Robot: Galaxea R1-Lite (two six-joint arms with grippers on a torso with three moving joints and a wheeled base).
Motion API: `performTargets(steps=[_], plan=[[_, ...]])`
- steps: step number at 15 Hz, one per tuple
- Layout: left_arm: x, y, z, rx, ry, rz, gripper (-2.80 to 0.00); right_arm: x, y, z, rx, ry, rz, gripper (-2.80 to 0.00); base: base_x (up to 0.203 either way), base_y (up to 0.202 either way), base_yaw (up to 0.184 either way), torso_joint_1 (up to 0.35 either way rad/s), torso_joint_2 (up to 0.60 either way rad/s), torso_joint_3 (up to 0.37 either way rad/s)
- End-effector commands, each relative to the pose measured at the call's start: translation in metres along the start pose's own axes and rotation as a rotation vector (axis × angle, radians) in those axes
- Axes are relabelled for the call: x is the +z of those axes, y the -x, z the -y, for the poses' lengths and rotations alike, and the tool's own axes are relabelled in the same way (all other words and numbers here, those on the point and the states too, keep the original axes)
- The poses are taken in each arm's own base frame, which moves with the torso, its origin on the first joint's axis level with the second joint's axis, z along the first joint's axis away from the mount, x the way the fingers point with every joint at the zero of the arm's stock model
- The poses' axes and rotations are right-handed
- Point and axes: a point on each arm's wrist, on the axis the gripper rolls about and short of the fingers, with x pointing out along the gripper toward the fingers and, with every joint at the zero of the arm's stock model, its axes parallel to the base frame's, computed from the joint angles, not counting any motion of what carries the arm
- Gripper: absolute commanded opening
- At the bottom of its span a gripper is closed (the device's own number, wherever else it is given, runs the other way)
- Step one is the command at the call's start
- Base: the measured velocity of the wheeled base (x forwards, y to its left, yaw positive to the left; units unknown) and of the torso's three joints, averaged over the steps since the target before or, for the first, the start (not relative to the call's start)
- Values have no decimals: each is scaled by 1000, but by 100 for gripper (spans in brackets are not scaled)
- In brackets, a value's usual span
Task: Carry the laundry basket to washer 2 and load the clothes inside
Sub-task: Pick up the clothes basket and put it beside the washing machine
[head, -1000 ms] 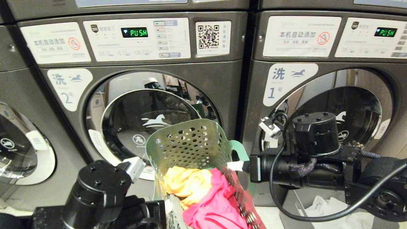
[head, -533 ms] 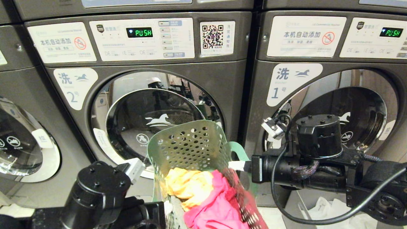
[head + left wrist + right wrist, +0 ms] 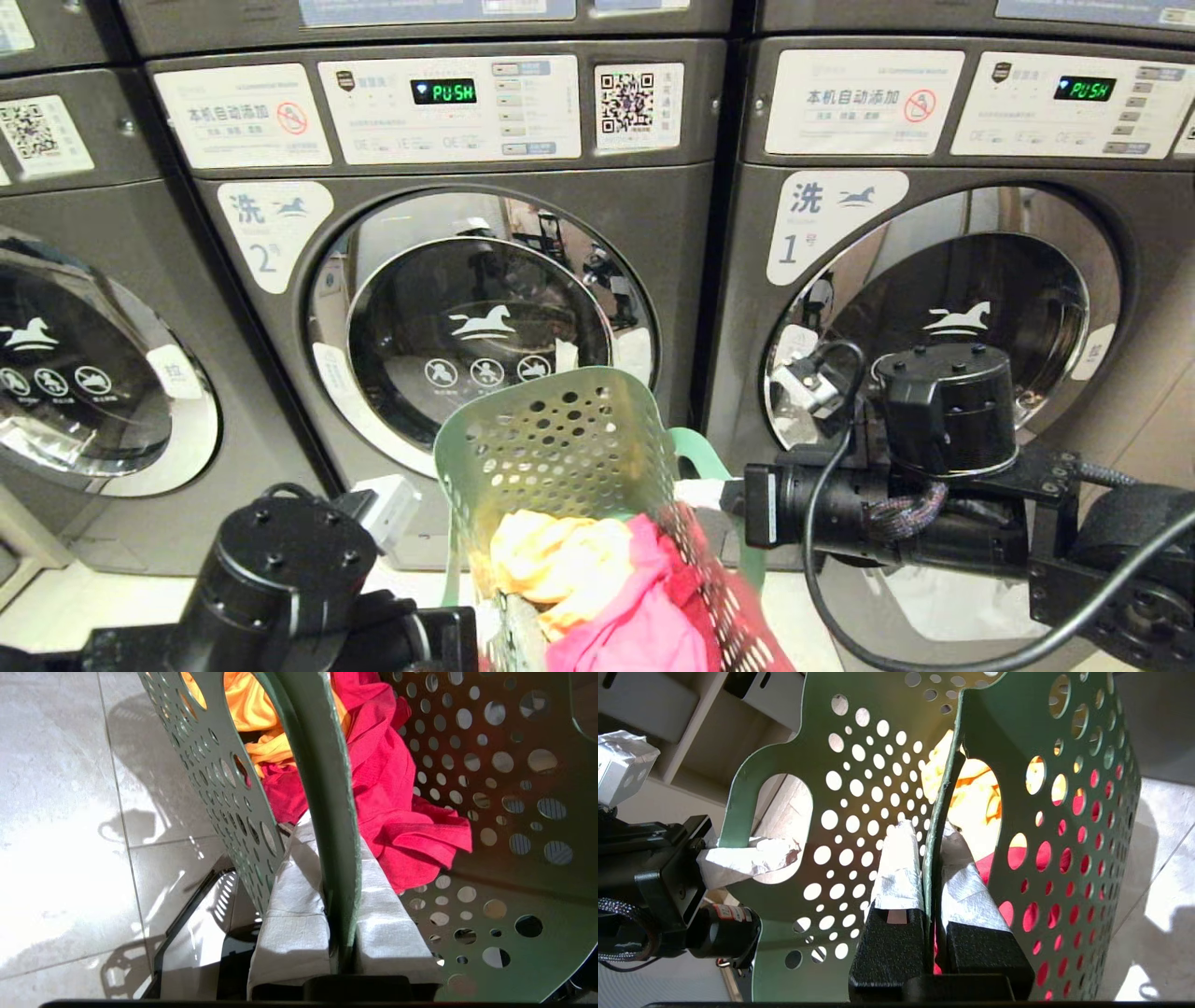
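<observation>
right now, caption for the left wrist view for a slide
Left pincer clamped on the green laundry basket wall, yellow garment and red garment inside, above the tiled floor.

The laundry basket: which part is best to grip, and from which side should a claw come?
Grip the laundry basket by the thin rim wall at its two slot handles, one claw from each side. The wall is flat and narrow enough to pinch, as the left claw and right claw show, each shut on it.

Washer 1 (image 3: 934,308) right; third washer (image 3: 84,373) left.
</observation>
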Motion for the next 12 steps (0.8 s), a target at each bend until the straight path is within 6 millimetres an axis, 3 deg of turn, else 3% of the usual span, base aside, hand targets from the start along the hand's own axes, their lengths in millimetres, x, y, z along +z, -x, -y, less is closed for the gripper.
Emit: performTargets(steps=[1,5,9,12], plan=[[1,-2,1,1,2,1,-280,-1,1,0,-3,-4,1,-280,-200,0,4,2,7,2],[1,-9,3,5,-12,-17,-280,-7,-3,9,-165,-4,41,-280,-70,0,1,-1,0,6],[10,-39,18,18,-25,-38,-280,-16,-4,23,-324,-16,62,-280,0,0,0,0,0,0],[25,-64,38,-23,-17,-35,-280,-4,3,38,-363,-51,113,-280,0,0,0,0,0,0]])
